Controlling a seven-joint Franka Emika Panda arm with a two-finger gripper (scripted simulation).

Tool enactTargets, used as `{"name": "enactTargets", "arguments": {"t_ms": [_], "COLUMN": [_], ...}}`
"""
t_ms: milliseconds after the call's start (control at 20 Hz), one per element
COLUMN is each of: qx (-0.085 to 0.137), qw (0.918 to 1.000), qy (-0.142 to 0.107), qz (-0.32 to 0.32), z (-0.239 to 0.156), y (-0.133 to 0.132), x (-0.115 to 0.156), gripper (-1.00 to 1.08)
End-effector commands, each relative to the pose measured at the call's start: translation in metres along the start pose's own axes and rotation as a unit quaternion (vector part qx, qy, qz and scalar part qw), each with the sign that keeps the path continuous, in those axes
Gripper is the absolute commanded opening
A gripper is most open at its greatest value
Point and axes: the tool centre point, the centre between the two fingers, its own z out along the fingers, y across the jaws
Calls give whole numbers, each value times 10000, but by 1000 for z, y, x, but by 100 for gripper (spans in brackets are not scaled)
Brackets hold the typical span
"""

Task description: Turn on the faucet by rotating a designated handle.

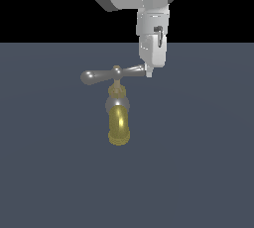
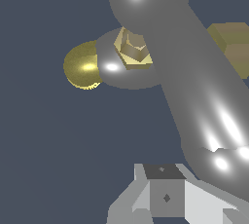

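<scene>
The faucet (image 1: pixel 118 108) stands upright on the dark floor, its gold spout (image 1: pixel 119 127) curving down toward the camera. The silver crossbar handle (image 1: pixel 99 76) lies across its top with a small brass knob (image 1: pixel 116 69) at the centre. My gripper (image 1: pixel 149 73) hangs down from above, its tips against the handle's end on the exterior view's right. In the wrist view the handle (image 2: pixel 194 82) fills the picture as a thick shiny bar, with the brass stem (image 2: pixel 133 47) and the spout (image 2: pixel 81 65) beyond it. The gripper (image 2: pixel 165 179) looks shut, with the bar beside its fingers, not between them.
A flat dark grey-blue floor (image 1: pixel 198 172) runs all around the faucet. The arm's white wrist and hand (image 1: pixel 151 28) fill the space above the handle's end on the exterior view's right. Nothing else stands nearby.
</scene>
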Motion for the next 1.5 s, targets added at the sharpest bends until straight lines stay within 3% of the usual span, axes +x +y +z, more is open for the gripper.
{"name": "enactTargets", "arguments": {"t_ms": [0, 200, 1450], "qx": [-58, -16, -55], "qw": [10000, 10000, 10000], "qy": [-17, -21, -17], "qz": [-1, 66, 5], "z": [-2, 0, -3], "y": [12, 10, 85], "x": [-2, -10, 47], "gripper": [-100, -100, -100]}}
